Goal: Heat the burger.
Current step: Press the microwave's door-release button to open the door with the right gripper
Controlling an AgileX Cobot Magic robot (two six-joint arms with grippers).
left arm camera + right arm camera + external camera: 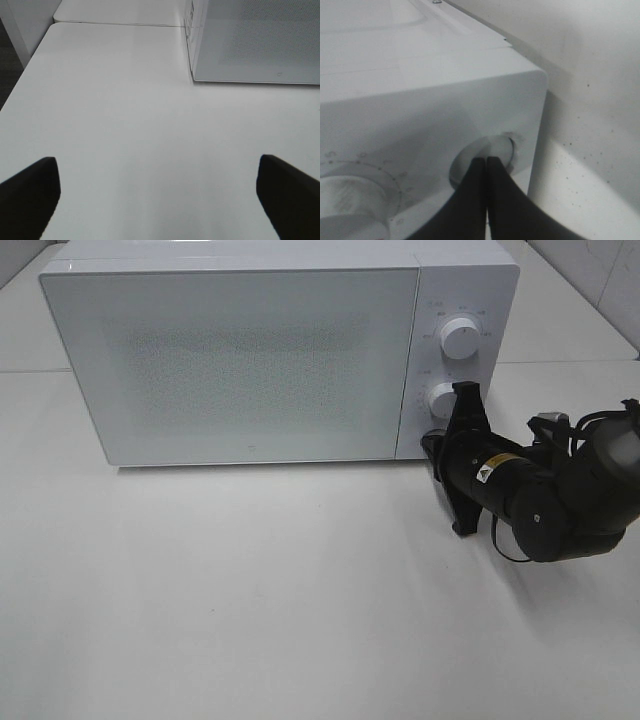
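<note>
The burger is not showing in any view. It may be sitting behind the shut door (240, 360) of the microwave (470, 280), but nobody can tell. The right gripper (486, 162) is pinching shut on nothing, its tips pressing at a round button (499, 147) low on the panel. The left gripper (156, 165) is gaping wide over the white table (125, 100), holding nothing. The burger is likely going to feel light, soft and squishy, so holding it gently by the bun's sides looks best.
</note>
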